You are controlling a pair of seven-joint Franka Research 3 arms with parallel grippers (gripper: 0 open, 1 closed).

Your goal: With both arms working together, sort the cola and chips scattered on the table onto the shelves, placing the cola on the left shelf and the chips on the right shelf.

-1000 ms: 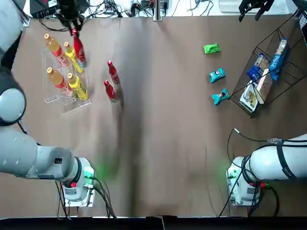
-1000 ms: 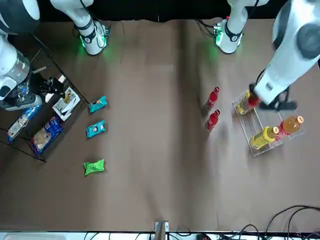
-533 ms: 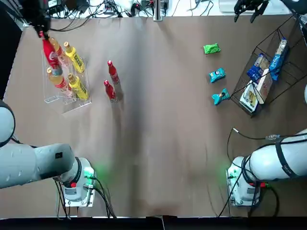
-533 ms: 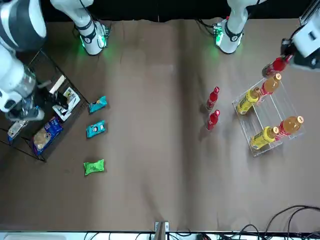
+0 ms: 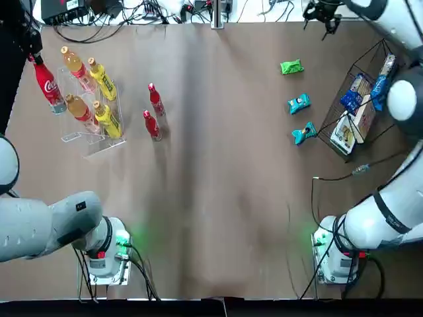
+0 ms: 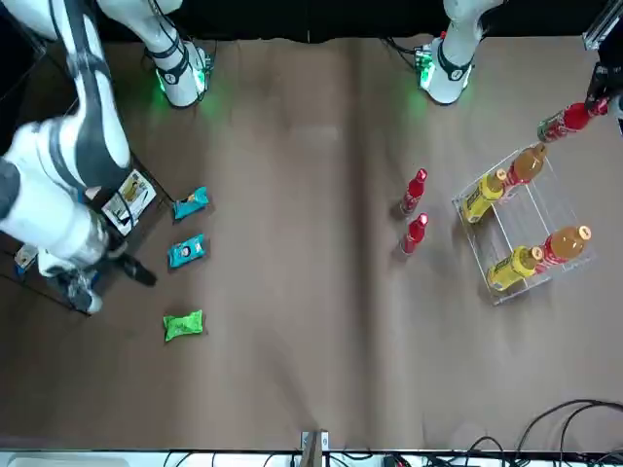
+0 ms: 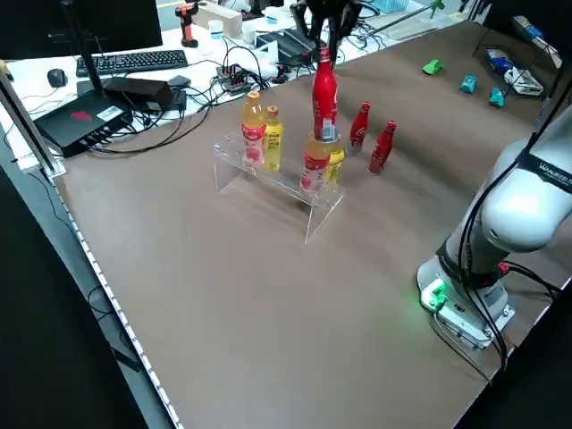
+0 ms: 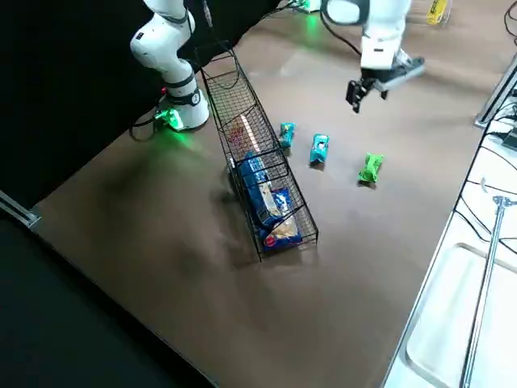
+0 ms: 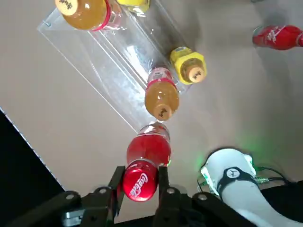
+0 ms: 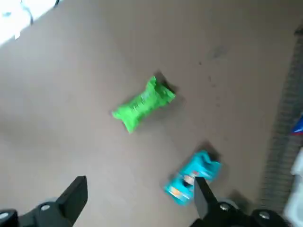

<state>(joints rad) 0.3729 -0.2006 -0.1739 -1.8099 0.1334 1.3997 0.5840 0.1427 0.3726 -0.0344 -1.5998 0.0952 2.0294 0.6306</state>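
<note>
Left gripper (image 9: 140, 182) swung further out past the clear shelf (image 5: 84, 135), cola bottle (image 5: 47, 84) hanging below its claw. Right gripper (image 10: 137, 198) left the wire basket (image 5: 390, 115); the green chips (image 10: 143, 104) now lie just ahead of its spread fingers.

The worktop (image 5: 218, 172) wears a brown matt cloth with faint creases. The left shelf (image 5: 74, 132) is clear, glossy acrylic that catches highlights. The right shelf (image 8: 242, 121) is thin black wire mesh. The cola (image 9: 144, 163) bottle looks like shiny red plastic with a smooth cap. The green chips (image 10: 143, 103) packet is crinkled glossy foil. The arms (image 5: 46, 221) have glossy white-grey shells.
</note>
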